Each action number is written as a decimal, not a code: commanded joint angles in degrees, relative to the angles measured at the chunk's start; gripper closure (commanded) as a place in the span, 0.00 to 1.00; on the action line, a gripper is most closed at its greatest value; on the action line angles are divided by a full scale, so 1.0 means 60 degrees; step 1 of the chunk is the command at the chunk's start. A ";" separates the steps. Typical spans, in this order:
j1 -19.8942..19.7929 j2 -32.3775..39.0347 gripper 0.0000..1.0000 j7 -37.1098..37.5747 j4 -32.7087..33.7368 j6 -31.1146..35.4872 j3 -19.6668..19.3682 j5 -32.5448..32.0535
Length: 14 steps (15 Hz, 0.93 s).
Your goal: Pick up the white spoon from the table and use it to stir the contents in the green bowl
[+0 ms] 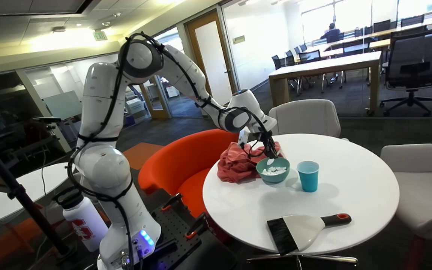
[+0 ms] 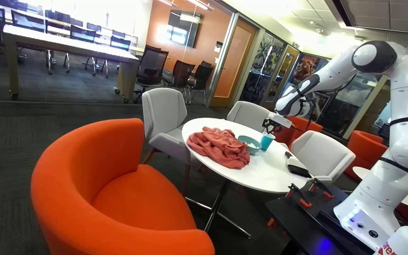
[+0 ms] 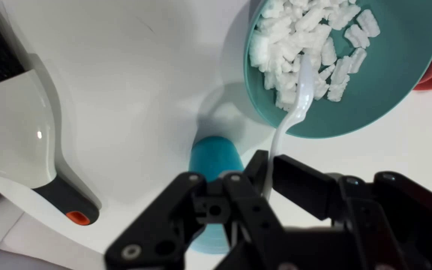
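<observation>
The white spoon (image 3: 304,90) is pinched by its slim handle in my gripper (image 3: 271,167), with a fingertip on each side. Its head points into the green bowl (image 3: 399,71) and overlaps the heap of white pieces (image 3: 287,45) there; whether it touches them I cannot tell. In an exterior view the spoon (image 1: 270,161) shows as a small white patch at the bowl's (image 1: 273,179) far rim, just under the gripper (image 1: 272,153). The bowl stands upright on the round white table (image 1: 351,183). In an exterior view the gripper (image 2: 268,128) hangs above the table, the spoon too small to make out.
Close beside the bowl stands a teal-blue cup (image 1: 308,178), partly behind the gripper's fingers in the wrist view. A crumpled red cloth (image 2: 221,147) lies against the bowl's other side. A wide brush (image 1: 306,228) with a black, red-ended handle rests near the table edge. Chairs surround the table.
</observation>
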 commanded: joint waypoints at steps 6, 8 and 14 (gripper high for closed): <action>0.1239 0.1590 0.97 0.0615 0.1666 -0.0674 -0.0673 -0.0988; 0.1301 0.1908 0.97 0.0621 0.1843 -0.0761 -0.0666 -0.1008; 0.1437 0.2263 0.97 0.0691 0.1963 -0.1454 -0.0792 -0.1072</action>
